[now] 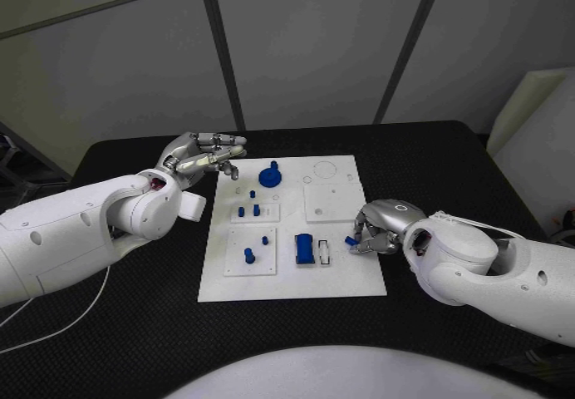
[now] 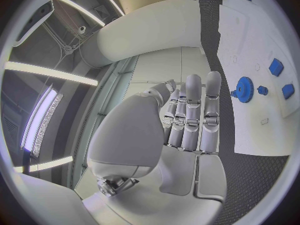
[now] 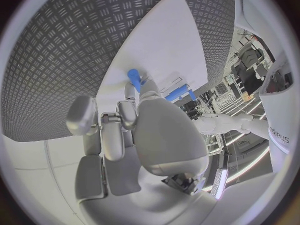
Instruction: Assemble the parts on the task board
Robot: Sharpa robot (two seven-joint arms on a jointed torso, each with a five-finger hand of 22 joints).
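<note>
The white task board (image 1: 347, 283) lies in the middle of the black table. My right hand (image 1: 381, 226) hovers at the board's right edge and pinches a small blue part (image 1: 352, 241) (image 3: 134, 76) at its fingertips, well above the board (image 3: 169, 40). Just to its left stands a blue block (image 1: 304, 248) (image 3: 177, 92) beside a white slot (image 1: 325, 250). My left hand (image 1: 203, 154) (image 2: 187, 120) hovers off the board's far left corner, fingers stretched out and holding nothing. A blue gear (image 1: 271, 175) (image 2: 242, 89) stands just right of it.
Small blue pegs (image 1: 252, 205) stand in a sub-plate behind another sub-plate holding two blue pieces (image 1: 254, 249). A bare white square plate (image 1: 331, 202) sits at the board's right middle. A white cable (image 1: 54, 328) trails over the table at the front left.
</note>
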